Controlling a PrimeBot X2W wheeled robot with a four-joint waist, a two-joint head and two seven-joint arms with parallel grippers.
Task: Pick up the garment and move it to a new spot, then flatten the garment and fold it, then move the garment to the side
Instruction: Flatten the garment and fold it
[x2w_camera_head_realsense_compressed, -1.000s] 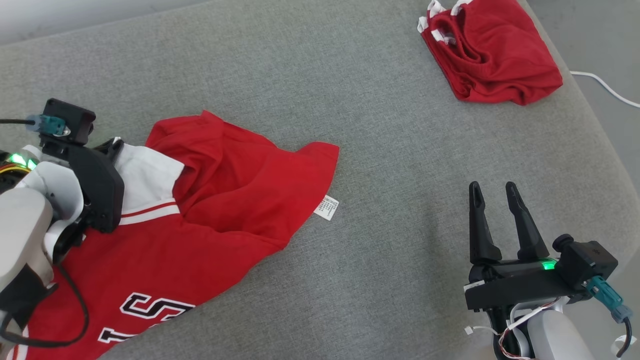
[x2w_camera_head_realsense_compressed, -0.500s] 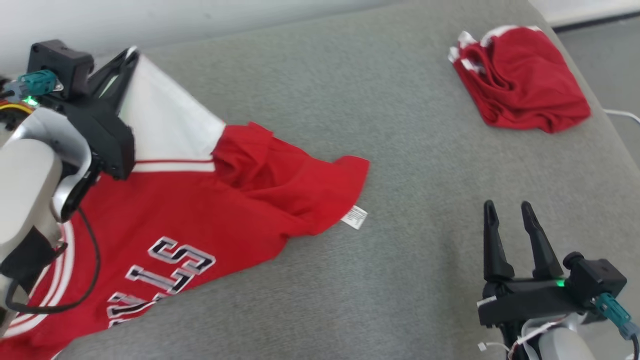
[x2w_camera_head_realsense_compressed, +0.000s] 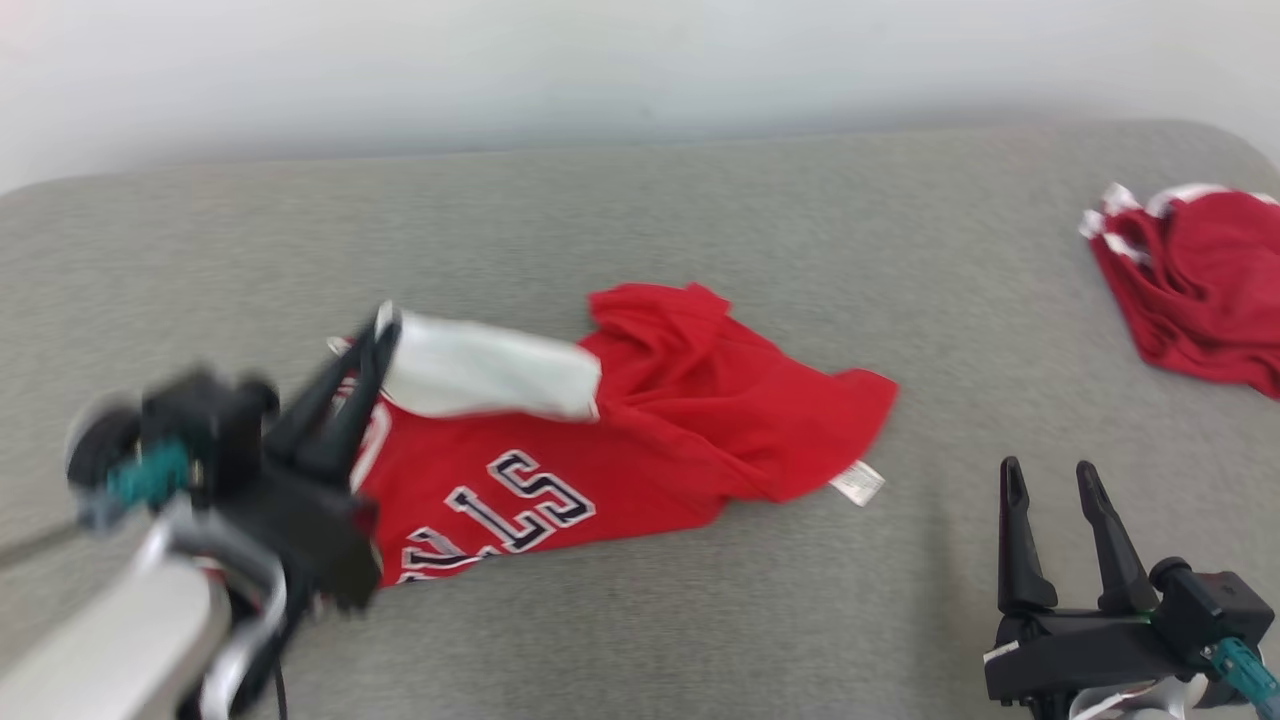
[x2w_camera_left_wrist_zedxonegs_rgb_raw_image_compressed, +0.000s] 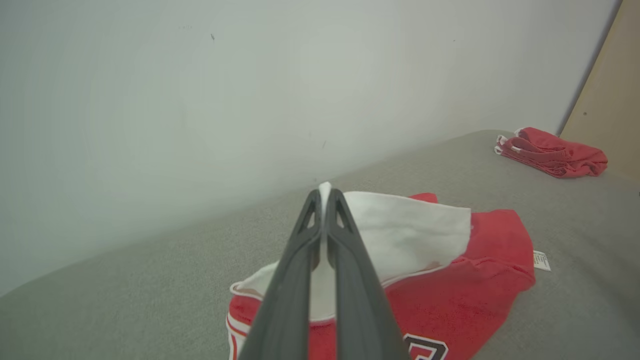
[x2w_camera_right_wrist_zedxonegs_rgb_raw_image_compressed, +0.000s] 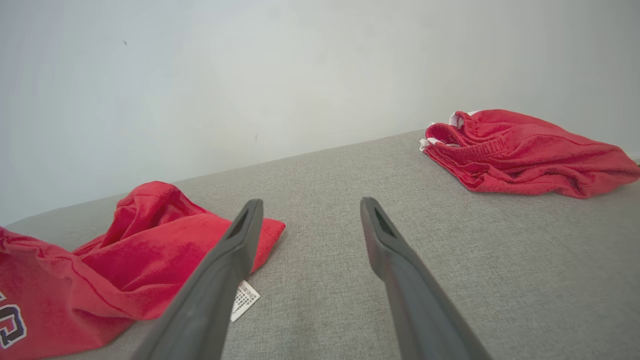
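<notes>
Jersey (x2w_camera_head_realsense_compressed: 640, 450) pinched by its white edge in the closed left tool (x2w_camera_head_realsense_compressed: 385, 322), probably to drag it somewhere new, right tool (x2w_camera_head_realsense_compressed: 1048, 470) open to its right.

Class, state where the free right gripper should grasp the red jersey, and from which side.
Grip the jersey at the hem corner by the white label, approaching from the right: it lies flat, free, and nearest the open right gripper, opposite the white sleeve pinched by the left gripper.
</notes>
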